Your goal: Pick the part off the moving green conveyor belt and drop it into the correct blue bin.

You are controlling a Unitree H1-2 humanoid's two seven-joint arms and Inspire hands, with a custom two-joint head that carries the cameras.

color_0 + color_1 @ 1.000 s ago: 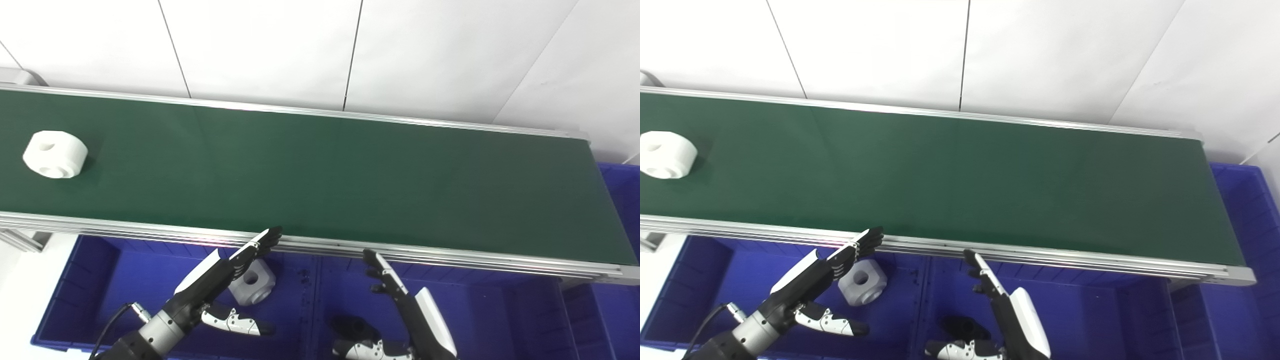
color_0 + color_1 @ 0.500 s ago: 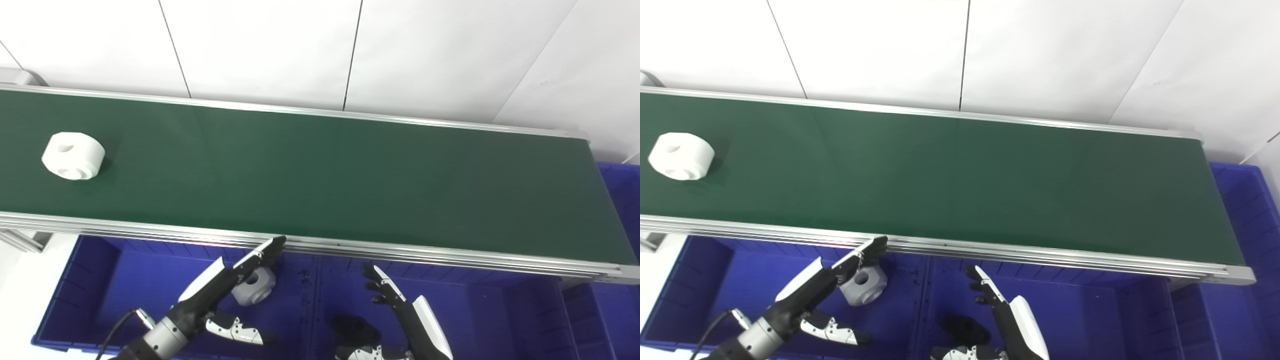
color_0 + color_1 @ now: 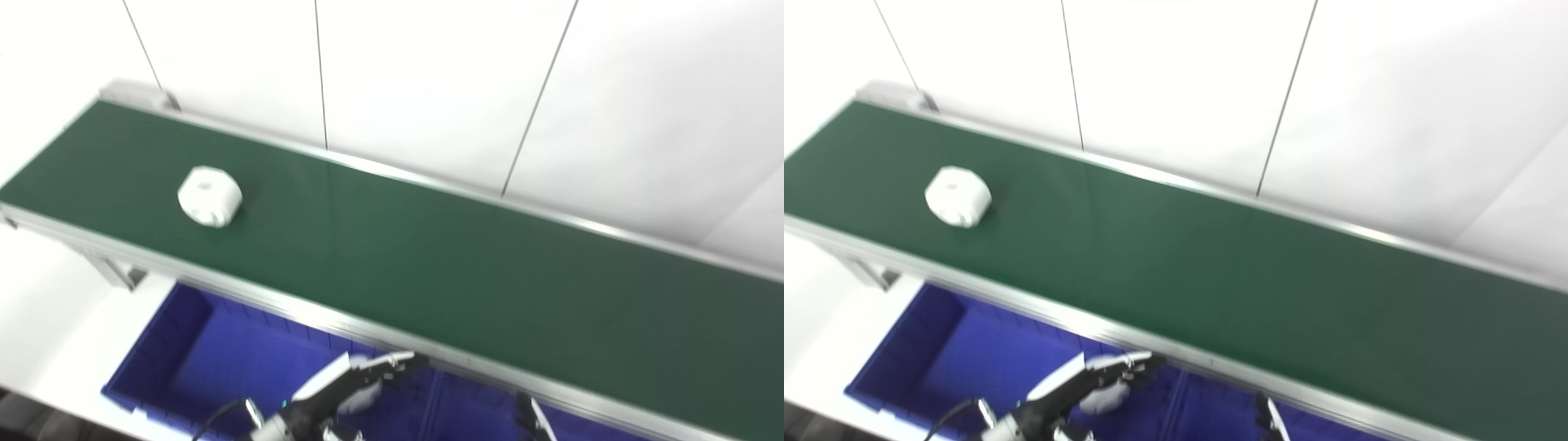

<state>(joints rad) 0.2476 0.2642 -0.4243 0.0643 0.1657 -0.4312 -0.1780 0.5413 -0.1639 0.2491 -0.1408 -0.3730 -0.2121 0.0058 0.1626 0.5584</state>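
Note:
A white round part with a hole lies on the green conveyor belt near its left end; it also shows in the right eye view. My left hand is open and empty, fingers stretched out, just below the belt's near rail and over the blue bin. It is far right of the part. Only the fingertips of my right hand show at the bottom edge. Another white part lies in the bin under my left hand, partly hidden.
The belt runs diagonally from upper left to lower right, with aluminium rails on both sides. A white panelled wall stands behind it. A metal leg holds the belt's left end. The picture is blurred.
The camera has swung left, so the whole picture has shifted and tilted. The white part has ridden the belt to the right. Both hands sit lower in the picture; the right is almost out of view.

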